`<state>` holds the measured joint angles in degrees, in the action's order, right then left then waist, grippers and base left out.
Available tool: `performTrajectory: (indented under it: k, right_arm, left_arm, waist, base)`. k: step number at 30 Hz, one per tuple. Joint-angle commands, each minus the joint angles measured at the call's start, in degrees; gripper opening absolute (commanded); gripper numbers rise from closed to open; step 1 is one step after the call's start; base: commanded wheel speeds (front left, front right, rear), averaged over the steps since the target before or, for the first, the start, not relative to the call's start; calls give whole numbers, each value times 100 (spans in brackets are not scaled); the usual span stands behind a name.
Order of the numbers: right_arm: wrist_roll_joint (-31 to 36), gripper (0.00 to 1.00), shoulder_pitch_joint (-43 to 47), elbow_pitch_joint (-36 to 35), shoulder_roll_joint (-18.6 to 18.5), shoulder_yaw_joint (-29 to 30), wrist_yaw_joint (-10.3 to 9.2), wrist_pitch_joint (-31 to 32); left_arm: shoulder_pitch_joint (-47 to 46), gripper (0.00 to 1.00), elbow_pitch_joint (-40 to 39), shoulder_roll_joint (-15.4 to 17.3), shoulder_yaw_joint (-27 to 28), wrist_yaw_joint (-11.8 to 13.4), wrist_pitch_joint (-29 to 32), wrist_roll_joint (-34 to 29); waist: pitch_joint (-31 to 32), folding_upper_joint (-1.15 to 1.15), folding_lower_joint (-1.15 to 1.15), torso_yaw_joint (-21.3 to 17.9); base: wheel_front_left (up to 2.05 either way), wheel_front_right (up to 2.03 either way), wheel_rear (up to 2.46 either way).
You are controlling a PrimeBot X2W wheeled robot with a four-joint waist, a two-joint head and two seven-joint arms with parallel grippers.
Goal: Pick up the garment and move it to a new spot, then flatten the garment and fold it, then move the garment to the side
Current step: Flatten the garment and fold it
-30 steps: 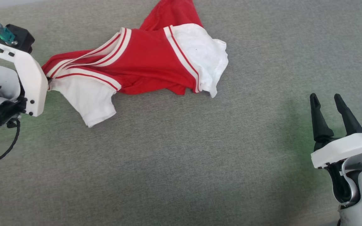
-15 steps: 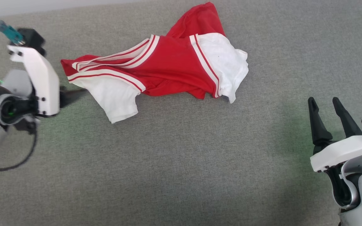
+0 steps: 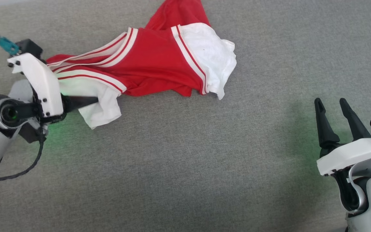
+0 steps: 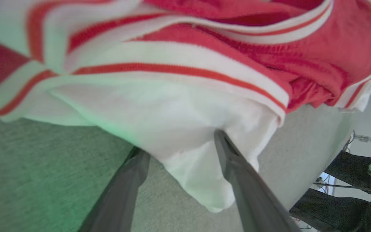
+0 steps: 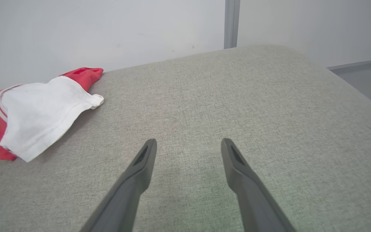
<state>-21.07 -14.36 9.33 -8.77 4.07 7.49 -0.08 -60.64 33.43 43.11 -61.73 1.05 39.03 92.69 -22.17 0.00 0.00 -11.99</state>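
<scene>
left claw [image 3: 92, 98] first: a second ago it was pinched on the striped end of the garment [image 3: 153, 64] at 9 o'clock of the head view. half a second ago it had let go and sat clear of the cloth. now the jaws stand wide and i'm in at the near white sleeve [image 3: 100, 111]. one dark finger [image 3: 79, 101] lies along the top of the sleeve, pointing towards 3 o'clock. from my left wrist, the left claw [image 4: 177, 141] has the sleeve [image 4: 185, 129] draped between its spread fingers. the right-hand finger lies against the white cloth and the left-hand one is down by the grey cushion [image 4: 43, 167]. nothing is clamped.

the garment lies crumpled on the grey cushion [image 3: 185, 161], from 10 o'clock across to 12 o'clock in the head view, with red body up and striped trim showing. its far white sleeve [image 3: 211, 64] sits at about 1 o'clock. the striped end, stretched towards my claw a second ago, now lies slack.

right claw [image 3: 330, 101] is unchanged at 4 o'clock: jaws wide, fingers pointing to 12, well apart from the garment. from the right wrist, the right claw [image 5: 188, 141] hangs over bare cushion [image 5: 237, 96], with the garment [image 5: 34, 112] off at 9 o'clock.

the head camera swung between frames, so the cloth's shift across the picture is mine.
</scene>
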Motion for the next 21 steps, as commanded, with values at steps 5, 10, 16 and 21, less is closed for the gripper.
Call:
performTrajectory:
  k: [5, 10, 16, 21]
  right_arm:
    - [31, 100, 60, -36, 39, 92, 0, -44]
    - [65, 100, 31, -73, 35, 98, 0, 25]
    - [91, 100, -1, -99, 23, 66, -1, 85]
    - [57, 100, 12, -112, -37, 64, 0, 113]
  left_arm:
    - [268, 0, 180, -175, -4, -148, -75, 76]
    - [158, 0, 340, 120, 100, -257, -251, -27]
    - [-56, 0, 497, 736, 103, -247, -443, -403]
    - [-100, 0, 651, 1098, -75, -224, -624, -870]
  waist:
    - [-34, 0, 0, 18]
    - [28, 0, 0, 186]
    - [63, 0, 0, 328]
    - [53, 0, 0, 383]
  base:
    - [0, 0, 0]
    - [0, 0, 0]
    - [0, 0, 0]
    - [0, 0, 0]
